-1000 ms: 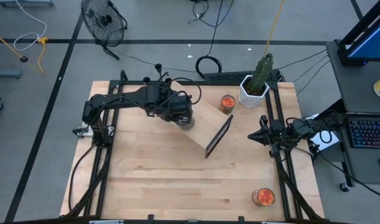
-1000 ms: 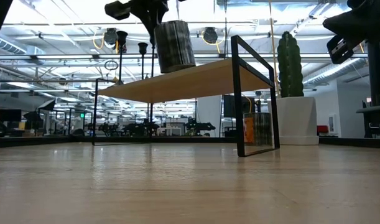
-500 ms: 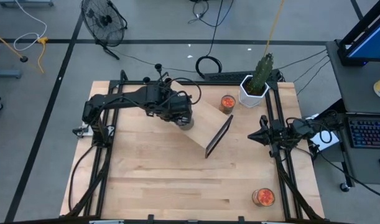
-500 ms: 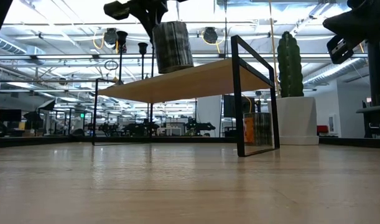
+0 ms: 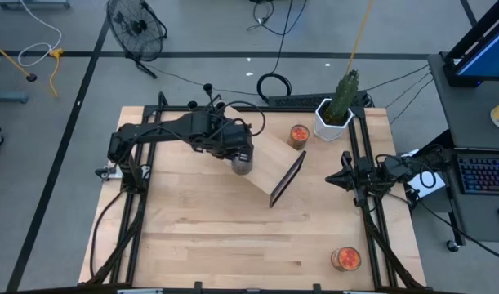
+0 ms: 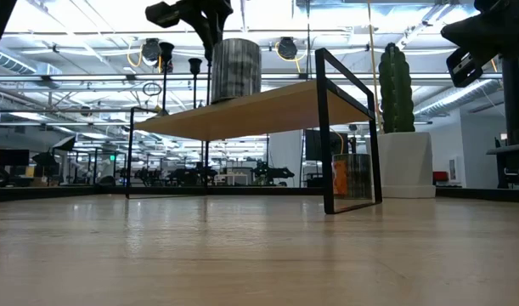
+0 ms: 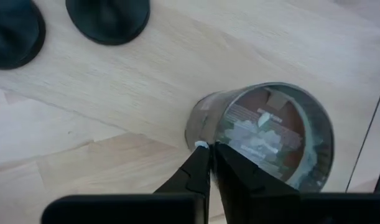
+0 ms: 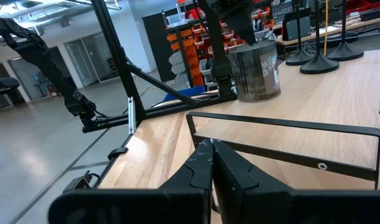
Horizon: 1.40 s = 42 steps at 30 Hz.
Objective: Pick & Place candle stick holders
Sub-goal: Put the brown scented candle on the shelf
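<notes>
Letting go of the grey jar's (image 7: 264,140) rim, our left gripper (image 7: 209,155) could tip it off the shelf (image 5: 269,159); right gripper (image 8: 209,152) pressed together.

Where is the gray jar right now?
In the high view, the gray jar sits on the front edge of the wooden shelf, the left gripper letting go of its rim, near three black candle stick holders.

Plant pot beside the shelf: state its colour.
White, holding a green cactus; the plant pot shows best in the high view, at the table's far edge.
</notes>
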Available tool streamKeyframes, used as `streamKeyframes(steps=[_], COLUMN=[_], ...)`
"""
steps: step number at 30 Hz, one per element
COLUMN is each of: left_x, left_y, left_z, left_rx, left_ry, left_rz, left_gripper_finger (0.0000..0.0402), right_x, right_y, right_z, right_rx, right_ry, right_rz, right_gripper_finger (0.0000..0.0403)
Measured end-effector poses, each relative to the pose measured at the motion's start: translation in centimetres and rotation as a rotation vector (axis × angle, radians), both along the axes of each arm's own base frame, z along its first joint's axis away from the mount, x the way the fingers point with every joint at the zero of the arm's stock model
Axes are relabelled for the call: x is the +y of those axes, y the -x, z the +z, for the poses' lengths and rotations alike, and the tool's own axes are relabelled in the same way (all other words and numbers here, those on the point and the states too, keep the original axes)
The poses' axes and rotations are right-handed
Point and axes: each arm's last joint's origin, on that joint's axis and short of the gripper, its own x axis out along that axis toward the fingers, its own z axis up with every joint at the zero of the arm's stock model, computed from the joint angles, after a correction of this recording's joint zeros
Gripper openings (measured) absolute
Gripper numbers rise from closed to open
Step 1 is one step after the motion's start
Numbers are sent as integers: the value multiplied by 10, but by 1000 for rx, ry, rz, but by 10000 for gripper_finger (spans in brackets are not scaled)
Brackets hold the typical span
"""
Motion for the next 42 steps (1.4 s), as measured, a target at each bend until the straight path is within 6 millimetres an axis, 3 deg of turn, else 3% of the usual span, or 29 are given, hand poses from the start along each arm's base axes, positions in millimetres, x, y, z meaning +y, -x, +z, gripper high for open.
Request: streamKeyframes(steps=[16, 25, 29, 36, 42], left_x=[0, -19, -36, -78, -83], left_y=[3, 17, 20, 18, 9], left_z=[6, 33, 36, 10, -14], left_rx=[-30, -186, -201, -67, -58], left_ry=[-28, -63, -7, 26, -27], left_rz=[0, -39, -52, -13, 43], left_gripper_finger=[28, 14, 5, 4, 9], right_x=[0, 0, 0, 0, 0], right_y=[0, 0, 0, 0, 0], right_z=[0, 0, 0, 0, 1], right_rx=[0, 1, 1, -1, -10], right_ry=[0, 0, 0, 0, 18], right_rz=[3, 3, 2, 0, 0], right_gripper_finger=[0, 0, 0, 0, 0])
